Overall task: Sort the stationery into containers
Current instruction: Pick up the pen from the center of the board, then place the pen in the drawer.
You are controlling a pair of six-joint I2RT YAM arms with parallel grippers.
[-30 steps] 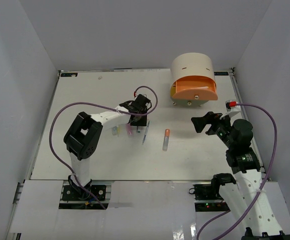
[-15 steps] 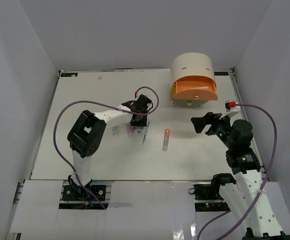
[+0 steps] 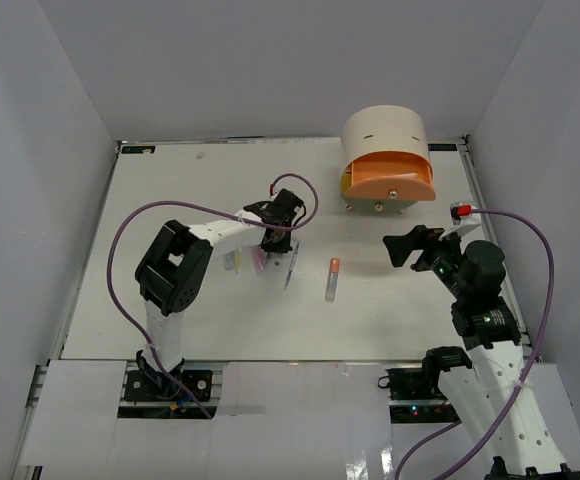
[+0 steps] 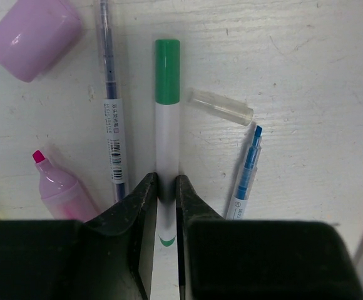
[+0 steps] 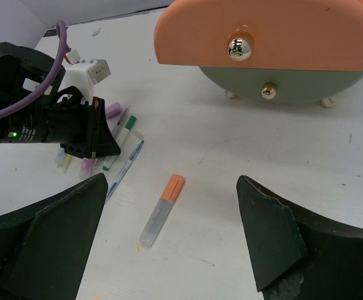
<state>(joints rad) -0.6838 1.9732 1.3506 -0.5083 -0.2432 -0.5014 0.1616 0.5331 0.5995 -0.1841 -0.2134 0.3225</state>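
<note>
Left tool [image 4: 166, 187] is clamped on the white barrel of the green pen [image 4: 168, 94], with both fingers [image 4: 138, 212] tight against it and the cap pointing away from the wrist. The pen sits in the cluster on the counter [image 3: 170, 200], left of centre. I can't tell whether it's off the surface.

In the left wrist view:
- The barcode pen [image 4: 111, 106] lies just left of the green pen, roughly parallel.
- The blue pen [image 4: 247, 169] is on the right, tip bare.
- A clear cap [image 4: 221, 106] lies between the green cap and the blue tip, touching neither.
- The pink marker [image 4: 59, 184] is uncapped, beside the left finger.
- The purple piece [image 4: 32, 37] is in the far left corner.

Right tool [image 5: 171, 180] has its jaws wide apart and holds nothing. It hangs over the right side of the counter, well apart from the cluster. The orange marker [image 5: 161, 212] lies alone between the two arms.

The organiser [image 3: 385, 130] stands at the far right. Its peach drawer [image 5: 263, 34] is pulled out toward me, with the grey-green drawer [image 5: 281, 78] under it and both knobs showing. I can't see inside either.
</note>
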